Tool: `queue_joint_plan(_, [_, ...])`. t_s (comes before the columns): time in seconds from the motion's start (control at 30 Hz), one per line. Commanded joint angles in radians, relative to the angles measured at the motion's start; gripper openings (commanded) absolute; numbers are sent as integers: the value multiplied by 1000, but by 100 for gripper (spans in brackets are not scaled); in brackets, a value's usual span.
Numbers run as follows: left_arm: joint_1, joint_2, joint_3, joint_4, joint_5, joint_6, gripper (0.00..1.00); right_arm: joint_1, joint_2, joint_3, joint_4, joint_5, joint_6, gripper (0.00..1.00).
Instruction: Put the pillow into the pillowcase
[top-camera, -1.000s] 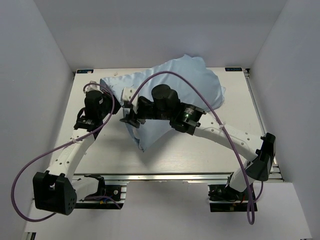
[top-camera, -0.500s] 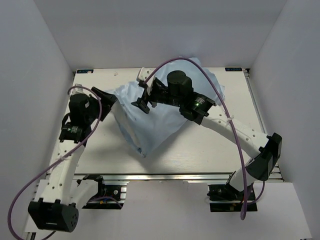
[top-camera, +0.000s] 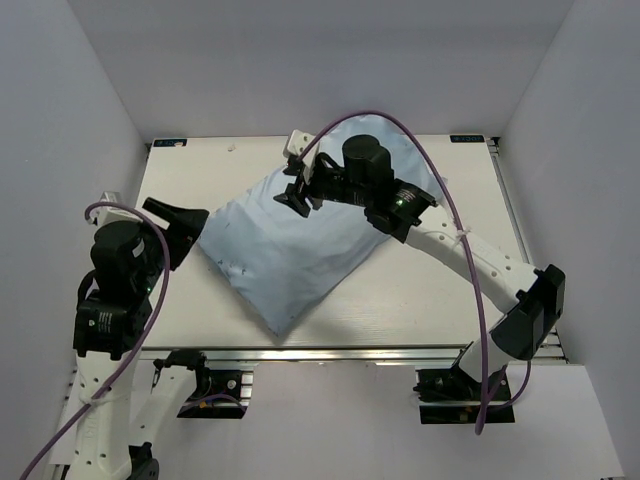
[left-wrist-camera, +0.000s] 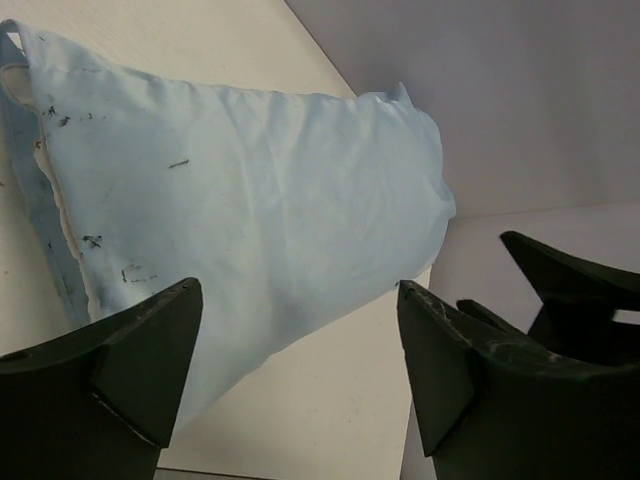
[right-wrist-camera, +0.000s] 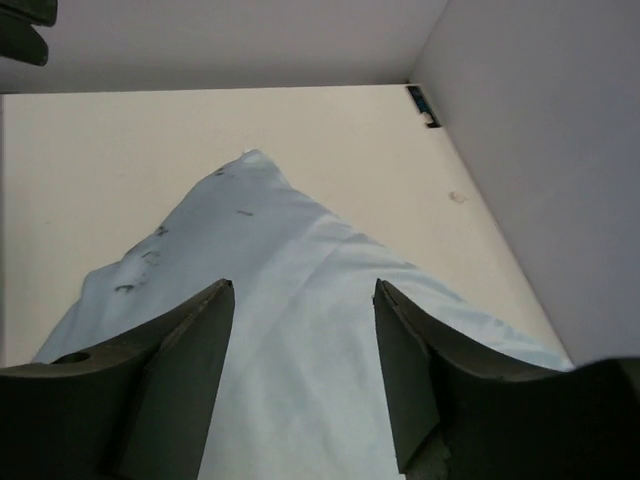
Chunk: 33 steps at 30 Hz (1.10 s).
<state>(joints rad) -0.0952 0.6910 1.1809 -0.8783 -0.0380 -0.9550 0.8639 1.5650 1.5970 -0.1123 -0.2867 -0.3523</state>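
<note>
The light blue pillowcase (top-camera: 300, 245) lies plump and slantwise on the table, one corner toward the near edge. Of the pillow I see only a thin whitish strip (left-wrist-camera: 68, 240) along the sack's left end; the rest is hidden inside. My left gripper (top-camera: 188, 228) stands open just left of the pillowcase's left corner, apart from it. In the left wrist view the left gripper (left-wrist-camera: 298, 300) has table, blue cloth and grey wall beyond it. My right gripper (top-camera: 292, 186) hovers open over the pillowcase's far edge. In its wrist view the right gripper (right-wrist-camera: 302, 290) holds nothing, and the cloth (right-wrist-camera: 290, 400) lies below.
The white table (top-camera: 430, 290) is boxed in by grey walls on the left, back and right. Purple cables (top-camera: 440, 190) loop over both arms. The right arm reaches across the table's right half.
The left gripper let go, opened and drew back to the left and nearer. The right gripper moved toward the back. The pillowcase dropped and now lies plump on the table.
</note>
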Motion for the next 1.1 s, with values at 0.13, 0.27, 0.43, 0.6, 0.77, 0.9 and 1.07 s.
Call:
queue_joint_plan(0.13, [2,-31,-110,94,205,47,37,-17,33,-78,-34,-101,-5,45])
queue_joint_plan(0.27, [2,-76,-202,241,294,77,56,-78,-8,-85,-23,-68,105,73])
queue_joint_plan(0.43, [2,-134,-282,415,362,136,98,-144,-109,-133,-56,81,196,89])
queue_joint_plan(0.6, [2,-119,-219,463,362,229,98,-152,-224,-210,-116,248,177,89])
queue_joint_plan(0.77, [2,-73,-187,461,382,280,98,-154,-241,-177,-200,365,173,89])
queue_joint_plan(0.9, [2,-58,-196,490,403,275,98,-154,-275,-186,-201,359,177,89])
queue_joint_plan(1.07, [2,-73,-204,495,392,263,98,-154,-296,-206,-196,357,179,89])
